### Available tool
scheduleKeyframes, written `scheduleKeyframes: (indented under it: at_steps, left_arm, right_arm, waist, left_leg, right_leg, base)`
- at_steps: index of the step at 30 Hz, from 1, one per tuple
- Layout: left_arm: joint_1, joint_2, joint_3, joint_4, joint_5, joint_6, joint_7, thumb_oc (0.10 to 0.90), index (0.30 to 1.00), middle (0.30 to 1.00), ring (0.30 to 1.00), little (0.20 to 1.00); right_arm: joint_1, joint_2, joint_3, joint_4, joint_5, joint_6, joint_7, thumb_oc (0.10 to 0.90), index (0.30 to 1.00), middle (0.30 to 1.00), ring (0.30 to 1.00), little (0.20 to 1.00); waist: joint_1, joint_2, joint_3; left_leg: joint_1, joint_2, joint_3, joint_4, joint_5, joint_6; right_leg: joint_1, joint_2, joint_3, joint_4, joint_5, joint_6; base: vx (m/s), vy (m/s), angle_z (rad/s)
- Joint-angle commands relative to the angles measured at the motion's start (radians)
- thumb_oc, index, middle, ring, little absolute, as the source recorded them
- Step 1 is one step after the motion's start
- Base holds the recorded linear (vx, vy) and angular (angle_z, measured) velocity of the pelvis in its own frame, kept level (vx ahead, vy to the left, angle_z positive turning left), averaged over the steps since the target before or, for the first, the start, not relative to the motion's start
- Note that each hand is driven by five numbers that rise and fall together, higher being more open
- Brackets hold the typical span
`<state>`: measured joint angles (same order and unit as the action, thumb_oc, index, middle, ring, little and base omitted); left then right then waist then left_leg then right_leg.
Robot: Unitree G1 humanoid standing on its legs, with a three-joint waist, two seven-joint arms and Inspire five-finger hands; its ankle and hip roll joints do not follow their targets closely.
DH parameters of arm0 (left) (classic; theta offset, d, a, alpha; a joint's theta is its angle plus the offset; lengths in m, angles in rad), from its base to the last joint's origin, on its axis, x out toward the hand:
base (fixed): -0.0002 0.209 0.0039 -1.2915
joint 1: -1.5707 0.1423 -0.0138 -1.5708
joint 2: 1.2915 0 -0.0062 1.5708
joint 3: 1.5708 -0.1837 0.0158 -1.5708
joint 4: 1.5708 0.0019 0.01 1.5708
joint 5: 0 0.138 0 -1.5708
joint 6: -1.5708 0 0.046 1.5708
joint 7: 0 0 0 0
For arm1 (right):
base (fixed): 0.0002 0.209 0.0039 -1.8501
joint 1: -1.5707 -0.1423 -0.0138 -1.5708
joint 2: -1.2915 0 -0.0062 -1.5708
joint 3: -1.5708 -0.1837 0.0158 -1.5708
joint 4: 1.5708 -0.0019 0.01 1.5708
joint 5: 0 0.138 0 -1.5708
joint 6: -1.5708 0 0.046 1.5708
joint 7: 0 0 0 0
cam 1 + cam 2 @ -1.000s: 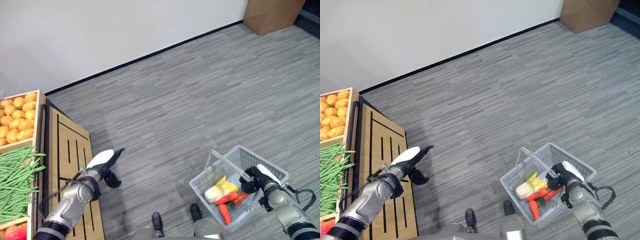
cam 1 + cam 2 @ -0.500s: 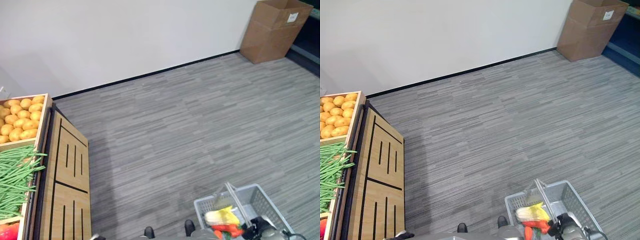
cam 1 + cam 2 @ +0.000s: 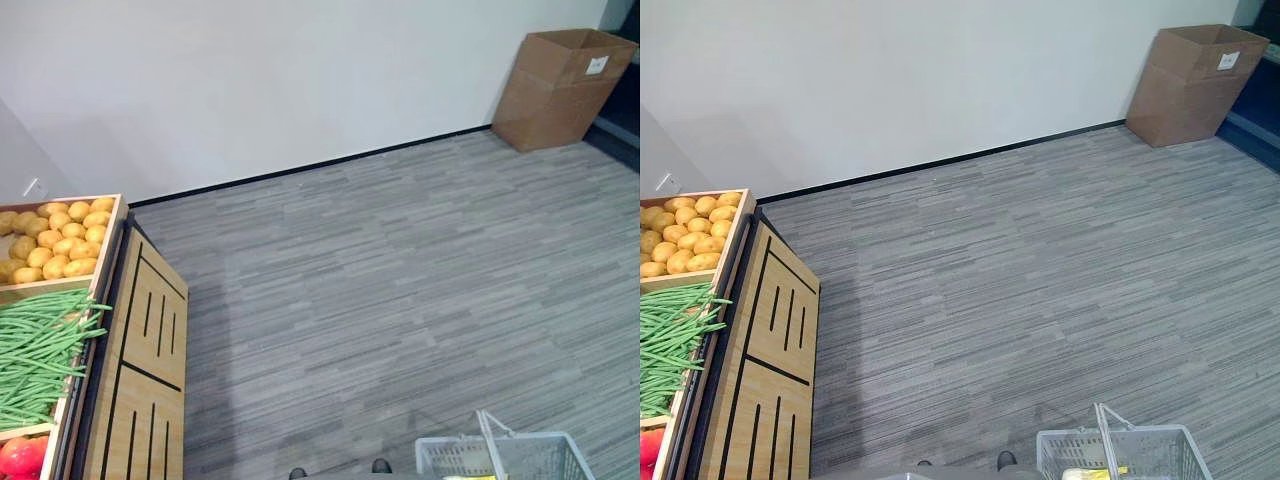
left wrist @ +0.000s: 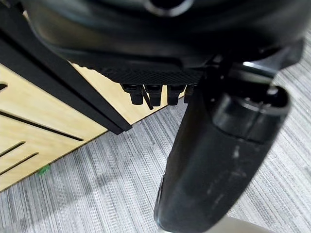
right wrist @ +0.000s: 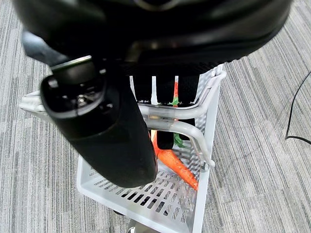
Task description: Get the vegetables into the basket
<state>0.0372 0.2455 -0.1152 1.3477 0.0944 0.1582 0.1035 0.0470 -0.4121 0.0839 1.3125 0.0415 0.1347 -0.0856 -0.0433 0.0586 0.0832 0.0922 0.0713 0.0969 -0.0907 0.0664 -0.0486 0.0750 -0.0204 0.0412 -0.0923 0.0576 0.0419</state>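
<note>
The basket (image 5: 160,194), a pale grey plastic one, sits at about 5 o'clock in the head views, at the bottom edge over the grey floor (image 3: 400,300). In the right wrist view an orange carrot (image 5: 177,167) lies inside it, with something green beside it. The right robot hand (image 5: 109,141) has its fingers curled round the basket's handle (image 5: 194,128), thumb over the front, so the basket hangs from it.

The left robot hand (image 4: 218,160) shows in its own wrist view beside the wooden stand (image 4: 43,131); its short fingertips are spread open and nothing is in them.

The stand is at 8 to 9 o'clock: green beans (image 3: 40,355) in the middle bin, yellow potatoes (image 3: 55,245) behind them at 10 o'clock, something red (image 3: 20,455) at the near corner. A cardboard box (image 3: 560,85) stands at 2 o'clock by the wall.

As I judge it, this is a carrying step with the basket already part loaded. The next move calls for facing the stand and sending the free hand to another vegetable.
</note>
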Motion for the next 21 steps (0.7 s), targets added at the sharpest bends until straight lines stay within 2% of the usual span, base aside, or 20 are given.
scheduleKeyframes:
  at_steps: [1,4,5,21]
  left_arm:
    - [-0.06,0.039,0.016,0.054,-0.029,-0.004,0.016,0.9,1.0,1.0,1.0,1.0]
    - [-0.065,0.037,0.009,0.053,-0.027,-0.007,0.011,0.9,1.0,1.0,1.0,1.0]
    - [-0.066,0.038,0.007,0.053,-0.026,-0.008,0.015,0.9,1.0,1.0,1.0,1.0]
    - [-0.069,0.041,-0.016,0.043,-0.012,-0.018,-0.004,0.9,1.0,1.0,1.0,1.0]
  right_arm:
    - [-0.064,0.004,-0.003,0.03,0.025,-0.027,-0.01,0.4,0.3,0.3,0.3,0.3]
    - [-0.069,0.005,0.003,0.036,0.02,-0.026,-0.013,0.4,0.3,0.3,0.3,0.3]
    - [-0.072,0.003,0.0,0.035,0.019,-0.028,-0.024,0.9,1.0,1.0,1.0,1.0]
    - [-0.063,0.015,0.001,0.053,0.035,-0.027,-0.015,0.9,1.0,1.0,1.0,1.0]
  waist:
    - [0.005,-0.059,0.011]
    - [0.006,-0.06,0.011]
    - [0.006,-0.061,0.011]
    - [0.005,-0.058,0.011]
  left_leg:
    - [0.037,-0.023,-0.016,0.003,-0.065,-0.026]
    - [0.037,-0.024,-0.017,0.003,-0.066,-0.025]
    - [0.035,-0.024,-0.017,0.003,-0.066,-0.026]
    - [0.027,-0.028,-0.009,0.003,-0.064,-0.028]
  right_leg:
    - [0.006,-0.065,-0.081,0.015,-0.034,0.067]
    - [0.005,-0.066,-0.082,0.015,-0.033,0.068]
    - [0.005,-0.066,-0.083,0.015,-0.033,0.069]
    - [0.005,-0.068,-0.103,0.009,-0.029,0.071]
  base:
    - [0.0,-0.006,0.06]
    - [0.0,-0.003,0.02]
    - [0.0,0.0,0.0]
    - [0.0,-0.001,0.02]
